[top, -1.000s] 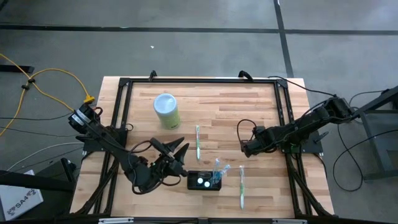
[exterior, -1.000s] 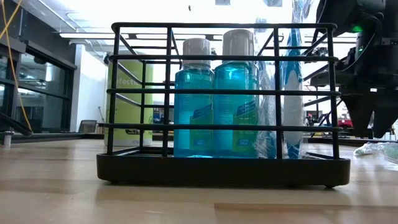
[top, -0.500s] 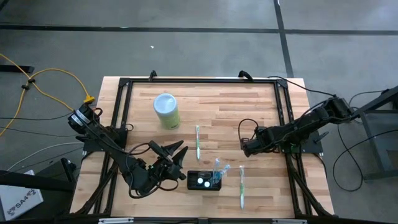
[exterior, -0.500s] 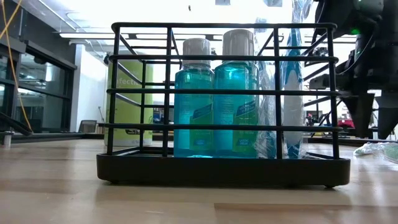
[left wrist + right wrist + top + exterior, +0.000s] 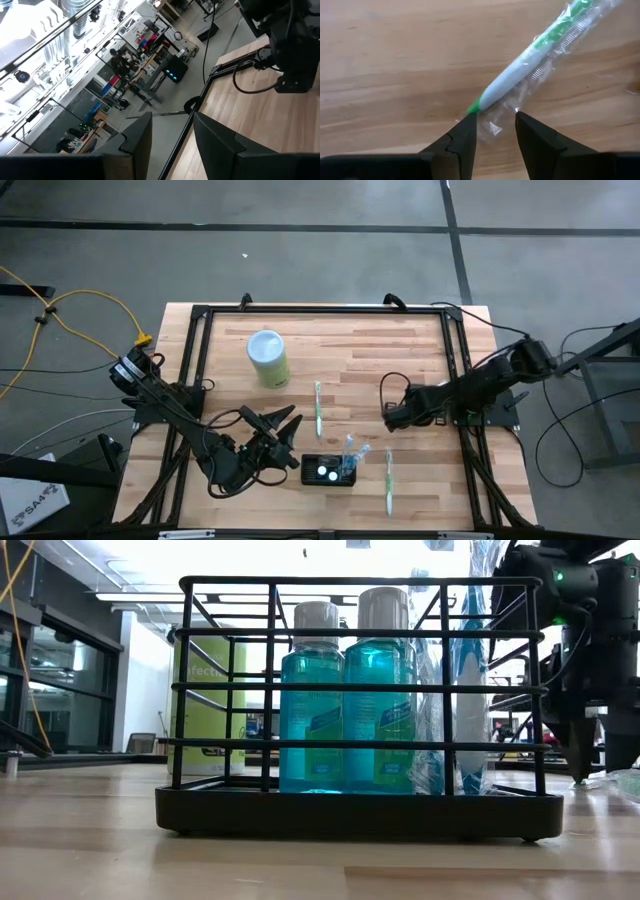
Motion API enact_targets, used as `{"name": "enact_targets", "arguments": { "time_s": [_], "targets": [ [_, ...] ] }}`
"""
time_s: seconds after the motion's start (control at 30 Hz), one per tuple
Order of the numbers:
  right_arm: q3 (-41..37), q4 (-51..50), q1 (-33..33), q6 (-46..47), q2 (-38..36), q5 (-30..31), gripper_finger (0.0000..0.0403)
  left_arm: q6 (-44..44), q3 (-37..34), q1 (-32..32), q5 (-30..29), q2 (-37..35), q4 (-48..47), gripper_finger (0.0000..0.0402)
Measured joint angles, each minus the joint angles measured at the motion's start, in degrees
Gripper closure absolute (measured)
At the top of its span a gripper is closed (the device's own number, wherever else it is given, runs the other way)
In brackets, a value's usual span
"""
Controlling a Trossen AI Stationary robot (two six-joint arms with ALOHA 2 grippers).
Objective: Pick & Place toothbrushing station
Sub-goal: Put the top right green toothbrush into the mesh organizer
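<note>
Left claw (image 5: pixel 290 442) is held high at the front with fingers parted; right claw (image 5: pixel 390 418) points down, parted, empty.

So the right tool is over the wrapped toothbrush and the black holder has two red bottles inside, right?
Nearly. The bottles in the black holder are blue, not red; the low view shows two of them, with pale caps. The rest holds: the right wrist view shows the right tool open just over the end of the wrapped toothbrush lying on the table.

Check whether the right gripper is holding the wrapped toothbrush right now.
No, the right gripper is open above the wrapped toothbrush, which lies on the table.
</note>
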Motion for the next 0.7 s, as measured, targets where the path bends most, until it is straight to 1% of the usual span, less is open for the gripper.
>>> {"name": "enact_targets", "arguments": {
  "time_s": [0.1,0.17,0.4,0.47,0.7],
  "targets": [
    [0.00,0.48,-0.40,-1.16,0.94,0.09,0.0285,0.00,0.00,0.00,0.00,0.00,0.00,0.0263],
    [0.00,0.60,-0.42,-1.31,1.42,0.20,0.0302,0.00,0.00,0.00,0.00,0.00,0.00,0.0263],
    [0.00,2.86,-0.42,-4.16,1.53,1.63,0.0390,-0.01,0.00,0.00,0.00,0.00,0.00,0.0263],
    [0.00,3.15,-0.42,-4.42,1.53,1.68,0.0396,-0.02,0.00,0.00,0.00,0.00,-0.02,0.0263],
    [0.00,4.93,-0.42,-7.65,1.53,1.71,0.0400,-0.02,0.00,0.00,0.02,0.00,0.00,0.0263]
  ]
}}
